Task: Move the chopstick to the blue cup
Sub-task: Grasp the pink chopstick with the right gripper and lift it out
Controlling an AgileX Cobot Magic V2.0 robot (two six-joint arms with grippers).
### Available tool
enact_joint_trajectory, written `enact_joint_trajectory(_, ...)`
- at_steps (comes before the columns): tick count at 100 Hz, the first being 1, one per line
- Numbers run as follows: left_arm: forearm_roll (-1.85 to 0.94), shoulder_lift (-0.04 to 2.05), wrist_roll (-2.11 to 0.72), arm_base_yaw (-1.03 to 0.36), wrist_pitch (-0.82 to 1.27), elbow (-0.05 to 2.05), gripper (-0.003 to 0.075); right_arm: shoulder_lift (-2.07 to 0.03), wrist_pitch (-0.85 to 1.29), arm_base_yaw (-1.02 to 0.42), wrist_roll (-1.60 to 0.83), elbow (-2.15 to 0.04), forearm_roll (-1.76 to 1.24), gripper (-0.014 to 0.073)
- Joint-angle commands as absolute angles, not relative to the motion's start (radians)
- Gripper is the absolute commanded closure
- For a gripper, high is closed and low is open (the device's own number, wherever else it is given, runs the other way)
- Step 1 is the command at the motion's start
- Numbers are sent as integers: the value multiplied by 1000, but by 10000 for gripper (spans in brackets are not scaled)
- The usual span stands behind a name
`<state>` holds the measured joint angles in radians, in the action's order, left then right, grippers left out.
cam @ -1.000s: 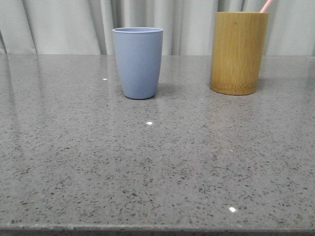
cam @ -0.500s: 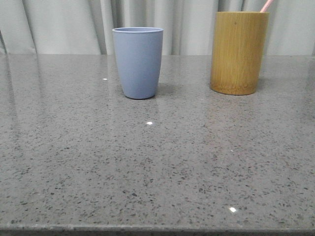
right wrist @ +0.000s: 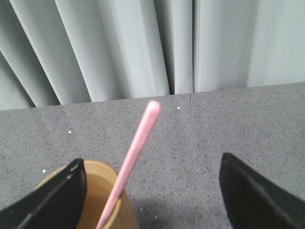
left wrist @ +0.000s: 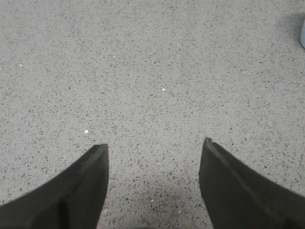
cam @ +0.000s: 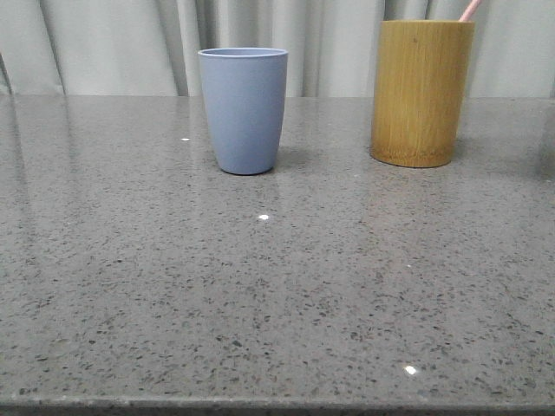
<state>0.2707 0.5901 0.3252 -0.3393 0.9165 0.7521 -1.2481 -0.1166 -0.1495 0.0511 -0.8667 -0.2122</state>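
The blue cup (cam: 243, 110) stood upright on the grey speckled table (cam: 260, 295), left of centre in the front view, with the taller bamboo holder (cam: 421, 92) well apart to its right. The chopstick (cam: 469, 9) leaned inside that holder, its pink tip poking out above the rim at the top edge of the front view. From the right wrist view, the right gripper (right wrist: 152, 179) hung above the holder (right wrist: 102, 198) with its fingers spread wide, the chopstick (right wrist: 135, 155) slanting up between them, touching neither; nothing was held. Pale curtains (right wrist: 143, 47) hung behind the table's far edge. The left gripper (left wrist: 155, 183) hovered over bare table (left wrist: 152, 71), jaws wide apart too and empty.
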Motion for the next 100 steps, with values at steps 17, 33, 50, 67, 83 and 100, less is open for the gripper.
enact_joint_trajectory(17,276,592,338,-338,848,779,314,-1325,-212,-151,51,-997,-216,22)
enact_joint_trajectory(33,276,592,338,-338,848,779,314,-1365,-225,-151,52,-1018,-217,62)
enact_joint_trajectory(50,276,592,338,-338,848,779,314,-1373,-233,-151,52,-1018,-221,182)
enact_joint_trajectory(67,276,592,338,-338,848,779,314,-1373,-259,-151,52,-1018,-221,329)
enact_joint_trajectory(83,276,592,338,-338,848,779,314,-1373,-274,-151,52,-1018,-221,480)
enact_joint_trajectory(100,276,592,338,-338,848,779,314,-1373,-285,-151,53,-1027,-221,647)
